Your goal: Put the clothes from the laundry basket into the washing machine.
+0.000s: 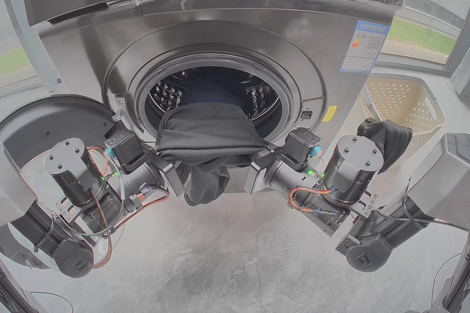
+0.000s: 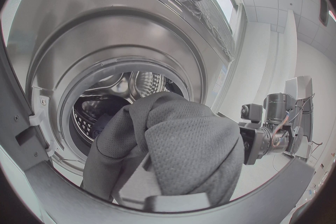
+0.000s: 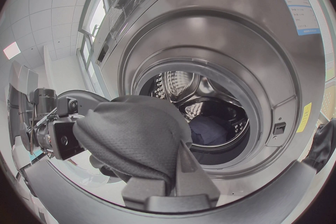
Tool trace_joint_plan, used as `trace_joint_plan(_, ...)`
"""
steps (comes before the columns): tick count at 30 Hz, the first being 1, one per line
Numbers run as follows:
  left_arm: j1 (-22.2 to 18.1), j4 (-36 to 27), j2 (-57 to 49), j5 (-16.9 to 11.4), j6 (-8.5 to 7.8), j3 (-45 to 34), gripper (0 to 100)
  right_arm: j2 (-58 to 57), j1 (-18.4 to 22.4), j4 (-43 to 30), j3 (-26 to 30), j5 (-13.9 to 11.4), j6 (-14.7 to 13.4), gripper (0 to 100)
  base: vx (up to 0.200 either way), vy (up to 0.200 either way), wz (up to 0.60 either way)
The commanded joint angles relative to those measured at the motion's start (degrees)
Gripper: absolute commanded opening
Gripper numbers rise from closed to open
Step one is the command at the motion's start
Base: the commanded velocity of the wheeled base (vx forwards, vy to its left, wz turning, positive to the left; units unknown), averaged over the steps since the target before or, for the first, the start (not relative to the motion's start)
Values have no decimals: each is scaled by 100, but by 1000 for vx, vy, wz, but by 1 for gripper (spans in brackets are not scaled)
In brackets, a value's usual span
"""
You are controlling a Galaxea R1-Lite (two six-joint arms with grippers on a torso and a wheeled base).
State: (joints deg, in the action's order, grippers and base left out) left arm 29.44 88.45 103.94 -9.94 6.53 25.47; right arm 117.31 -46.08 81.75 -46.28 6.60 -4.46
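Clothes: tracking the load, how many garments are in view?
3. A black garment held by the left gripper and right gripper at the mouth of the drum; a dark blue garment inside it; another black piece hanging over the laundry basket's edge. More may be hidden.

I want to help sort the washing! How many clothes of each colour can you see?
Black or dark grey: 2, the mesh garment held by the grippers in front of the drum and the black garment hanging over the laundry basket's edge.
Dark blue: 1, the dark blue garment inside the drum.
Total: 3 clothes.
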Motion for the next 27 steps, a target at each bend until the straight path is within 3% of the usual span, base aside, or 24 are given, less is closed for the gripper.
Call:
trace_joint_plan(1,0,5,-93,9,6,11,0,38,-68,8,5,-35,-11,100,0,0,0)
trace_joint_plan(5,-17,5,-102,9,23,55,0,-6,-94,34,154,-88,-11,100,0,0,0)
trace_joint_plan(8,-17,5,-137,27,67,37,0,-209,-94,34,585,-123,77,100,0,0,0)
trace_joint_plan(15,-105,5,-225,290,67,-77,0,-1149,-147,34,1121,-343,130,100,0,0,0)
trace_joint_plan(19,-105,5,-321,361,58,-279,0,-1448,-120,52,1956,-361,77,100,0,0,0)
trace_joint_plan(23,-158,14,-277,457,111,-376,0,-1448,-94,87,2149,-440,68,100,0,0,0)
trace_joint_plan(27,-193,14,-304,440,173,-472,0,-1210,328,95,2158,-466,86,100,0,0,0)
